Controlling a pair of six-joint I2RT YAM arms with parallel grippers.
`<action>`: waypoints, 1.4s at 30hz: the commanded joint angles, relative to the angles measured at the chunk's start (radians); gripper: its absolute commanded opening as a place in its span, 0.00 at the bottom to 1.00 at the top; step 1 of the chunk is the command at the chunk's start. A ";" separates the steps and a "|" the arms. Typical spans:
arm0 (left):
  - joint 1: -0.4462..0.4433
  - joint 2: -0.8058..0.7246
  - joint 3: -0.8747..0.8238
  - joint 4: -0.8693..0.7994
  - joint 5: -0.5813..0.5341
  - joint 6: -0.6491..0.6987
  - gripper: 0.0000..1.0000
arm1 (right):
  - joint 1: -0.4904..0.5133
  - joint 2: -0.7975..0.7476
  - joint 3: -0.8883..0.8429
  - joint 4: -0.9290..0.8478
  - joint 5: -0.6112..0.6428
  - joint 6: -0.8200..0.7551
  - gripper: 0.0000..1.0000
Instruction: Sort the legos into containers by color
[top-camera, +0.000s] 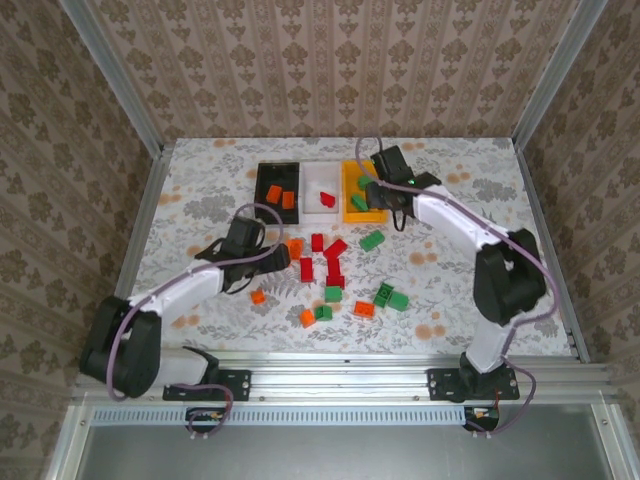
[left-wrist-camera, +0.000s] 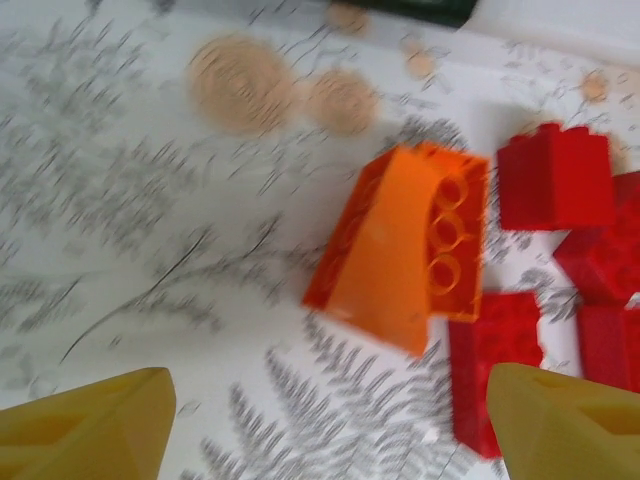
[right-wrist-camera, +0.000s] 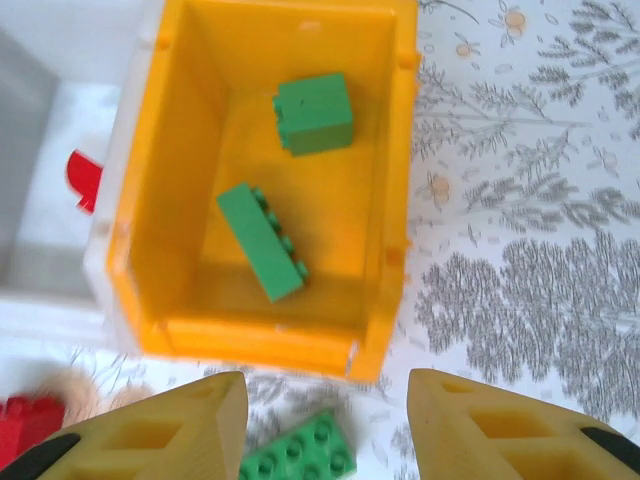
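Floral tabletop (top-camera: 200, 200): spread left gripper (left-wrist-camera: 325, 400) should straddle the tipped orange brick (left-wrist-camera: 390, 250) at 12 o'clock, avoiding red bricks (left-wrist-camera: 555, 175) at 3; right gripper (right-wrist-camera: 325, 390) likewise spread.

White arms (top-camera: 185, 290) with black joints trail greyish cables (top-camera: 262, 206); the yellow fingers (right-wrist-camera: 170, 430) seem moulded plastic.

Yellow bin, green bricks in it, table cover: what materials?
Yellow bin: looks like moulded plastic, smooth, slightly glossy; soft sheen on the walls.
Green bricks: hard plastic, judging by the moulded studs; satin faces.
Table cover: flat printed sheet, matte, fern pattern; cloth, vinyl or paper, cannot tell.
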 joint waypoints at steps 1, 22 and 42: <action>-0.015 0.104 0.114 -0.022 -0.048 0.100 0.75 | 0.018 -0.072 -0.160 0.079 -0.033 0.081 0.47; -0.044 0.349 0.224 -0.033 -0.100 0.186 0.43 | 0.029 -0.261 -0.379 0.150 -0.064 0.090 0.46; -0.011 0.236 0.108 0.033 -0.098 0.186 0.34 | 0.072 -0.234 -0.366 0.144 -0.031 0.075 0.45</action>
